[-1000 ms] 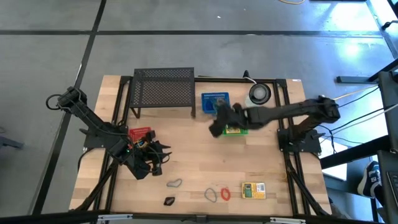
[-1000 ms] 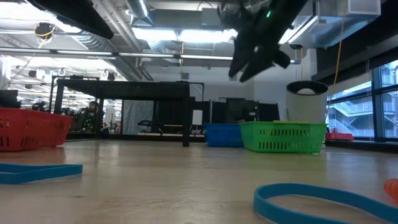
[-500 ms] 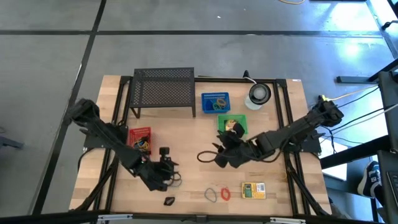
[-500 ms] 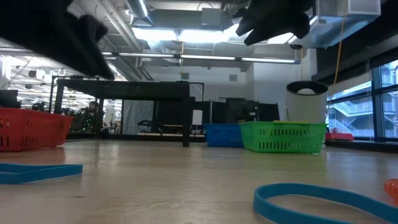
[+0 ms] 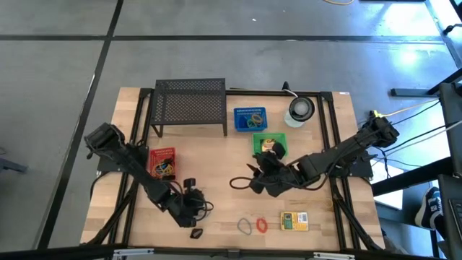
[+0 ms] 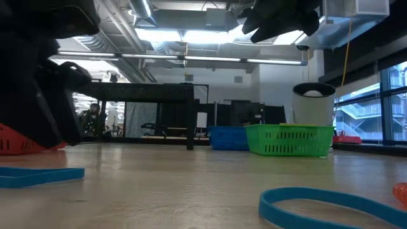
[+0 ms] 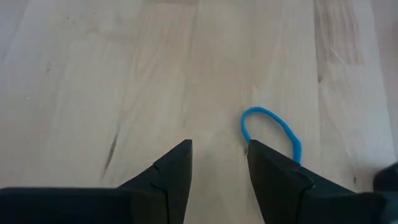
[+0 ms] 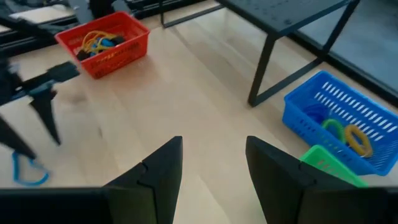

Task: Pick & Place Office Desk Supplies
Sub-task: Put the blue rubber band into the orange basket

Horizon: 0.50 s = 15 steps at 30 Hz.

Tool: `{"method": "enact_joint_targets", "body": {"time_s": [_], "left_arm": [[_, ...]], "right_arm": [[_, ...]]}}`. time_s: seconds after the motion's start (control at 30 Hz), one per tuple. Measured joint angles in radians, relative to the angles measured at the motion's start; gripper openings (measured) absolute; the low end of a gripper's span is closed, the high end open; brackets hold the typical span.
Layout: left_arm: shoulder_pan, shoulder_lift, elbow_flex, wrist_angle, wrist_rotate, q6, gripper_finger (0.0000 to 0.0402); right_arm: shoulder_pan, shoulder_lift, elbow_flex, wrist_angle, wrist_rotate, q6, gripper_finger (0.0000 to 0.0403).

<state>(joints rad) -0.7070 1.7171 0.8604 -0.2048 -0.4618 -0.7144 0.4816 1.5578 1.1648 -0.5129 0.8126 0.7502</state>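
Left wrist view: left end effector (image 7: 219, 163) fingers apart, beside blue loop (image 7: 272, 132); right end effector (image 8: 213, 163) apart, empty; no legible writing.

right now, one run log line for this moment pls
left hand: open, low by blue loop | right hand: open, empty, mid-table | red basket: holds loops

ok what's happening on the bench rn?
Two arms are sorting desk supplies into small baskets. The left gripper is low over the table's near-left part, jaws open and empty, with a blue loop lying just beside them. The right gripper hovers mid-table, jaws open, holding nothing. The red basket and blue basket already hold items; an orange loop and a yellow-green box remain loose.
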Motion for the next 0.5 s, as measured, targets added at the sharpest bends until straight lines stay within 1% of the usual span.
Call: {"method": "enact_joint_targets", "body": {"time_s": [0.2,0.37,0.5], "left_arm": [[-0.011,0.000,0.000,0.001,-0.002,-0.031,0.0152],[-0.019,0.000,-0.006,0.005,0.037,-0.099,0.0153],[-0.038,0.000,-0.035,0.033,0.055,-0.154,0.0152]], "right_arm": [[0.000,0.000,0.000,0.000,0.018,0.001,0.0177],[0.000,0.000,0.000,0.000,0.018,0.001,0.0177],[0.000,0.000,0.000,0.000,0.016,0.001,0.0177]]}}
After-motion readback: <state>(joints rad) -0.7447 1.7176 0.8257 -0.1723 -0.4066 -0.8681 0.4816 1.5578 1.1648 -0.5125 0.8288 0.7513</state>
